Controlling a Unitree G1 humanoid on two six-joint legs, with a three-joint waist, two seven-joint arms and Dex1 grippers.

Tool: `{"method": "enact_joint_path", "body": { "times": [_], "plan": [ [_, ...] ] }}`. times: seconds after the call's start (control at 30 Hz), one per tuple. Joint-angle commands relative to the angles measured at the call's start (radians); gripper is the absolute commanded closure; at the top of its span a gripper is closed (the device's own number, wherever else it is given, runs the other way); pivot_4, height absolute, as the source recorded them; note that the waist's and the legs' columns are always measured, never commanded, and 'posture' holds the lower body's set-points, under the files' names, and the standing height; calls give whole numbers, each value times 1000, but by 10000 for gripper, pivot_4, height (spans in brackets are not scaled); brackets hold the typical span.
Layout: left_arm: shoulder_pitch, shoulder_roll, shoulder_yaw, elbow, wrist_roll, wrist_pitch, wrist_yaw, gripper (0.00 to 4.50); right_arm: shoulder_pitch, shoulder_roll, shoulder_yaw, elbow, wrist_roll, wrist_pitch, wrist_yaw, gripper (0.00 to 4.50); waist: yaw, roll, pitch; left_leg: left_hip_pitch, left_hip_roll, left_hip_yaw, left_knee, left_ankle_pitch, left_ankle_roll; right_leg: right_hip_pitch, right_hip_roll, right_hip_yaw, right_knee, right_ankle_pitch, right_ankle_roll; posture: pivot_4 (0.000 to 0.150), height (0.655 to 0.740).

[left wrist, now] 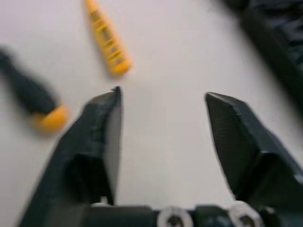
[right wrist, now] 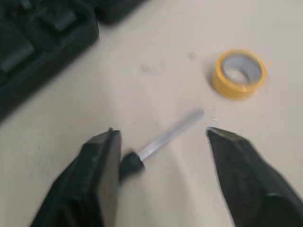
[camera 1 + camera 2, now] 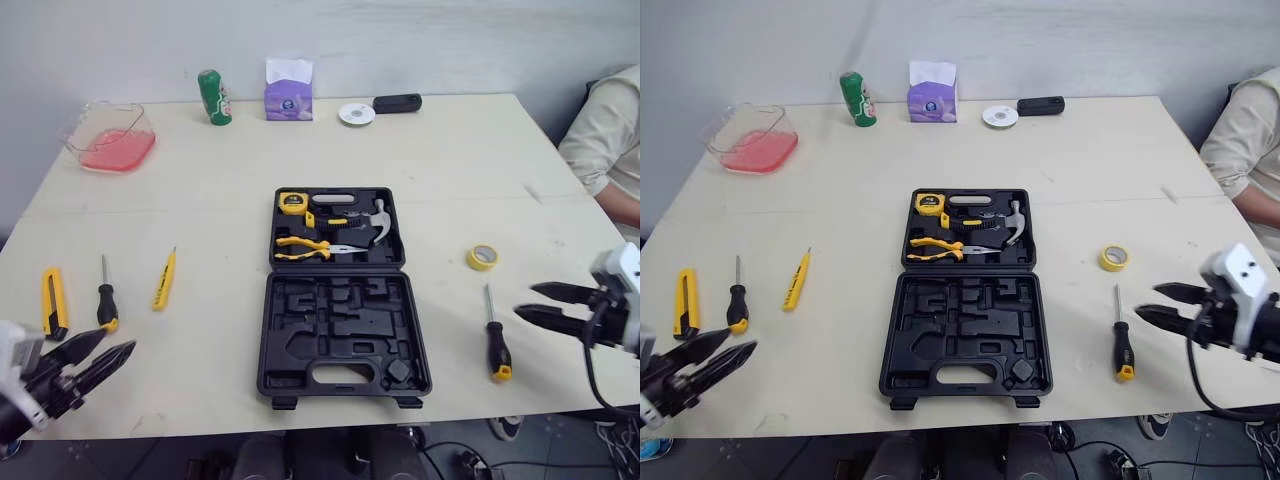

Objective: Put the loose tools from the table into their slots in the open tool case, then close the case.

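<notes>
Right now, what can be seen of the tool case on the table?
The tool case is black moulded plastic, lying fully open and flat in the middle of the table, its hinge running crosswise. The far half holds a yellow tape measure, a hammer and yellow-handled pliers in slots. The near half shows bare moulded recesses, a handle cut-out and two latches on its near edge. Nothing outside it touches it but the table.

Left hand [image 3: 117, 341], right hand [image 3: 525, 299]: black, pointed
</notes>
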Motion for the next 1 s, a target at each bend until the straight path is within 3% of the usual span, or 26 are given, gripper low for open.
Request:
{"method": "enact_joint_path", "body": {
  "times": [0.03,0.2,0.4,0.47,0.57,0.7,0.83,1.0],
  "plan": [
    [52,8,100,82,-21,-40,5,55,-3,-74,-44,156,-51,-128,58,477,2,-1,0,0,0,1,0,0,0,0,0,1,0,0,0,1500,7244],
    [87,18,136,238,-10,-90,19,55,-65,-82,-35,276,-54,-201,52,477,-1,-1,0,1,3,4,0,0,1,-3,1,1,3,1,1,1500,7244],
    [54,30,92,153,-47,-77,80,55,-137,-32,2,218,-42,-247,1,477,-3,-2,-1,1,5,5,0,-3,-3,-5,1,5,4,2,3,1500,7244],
    [6,33,89,112,-69,-17,169,55,-154,-19,24,156,-29,-231,-8,477,-1,-2,-1,1,5,5,0,-3,-4,-5,1,7,4,2,4,1500,7244],
    [-62,35,34,-7,-96,150,327,55,-214,7,96,-97,106,-89,-10,477,2,-1,-1,1,5,5,0,-3,-5,-6,1,9,7,5,8,1500,7244],
    [-245,21,-10,-18,-159,334,513,55,-380,58,242,-313,238,34,-37,477,2,-2,-1,1,6,5,0,-1,-9,-10,2,11,16,4,7,1500,7244],
    [-335,80,-144,16,-67,405,604,55,-532,133,351,-399,323,114,-75,477,3,-5,-2,-1,6,5,-1,6,-14,-14,3,10,18,3,5,1500,7244],
    [-466,64,-156,93,-44,507,716,55,-626,225,461,-437,347,134,-98,477,4,-7,-3,-2,6,7,-1,5,-13,-16,3,8,18,3,5,1500,7244]
  ]
}}
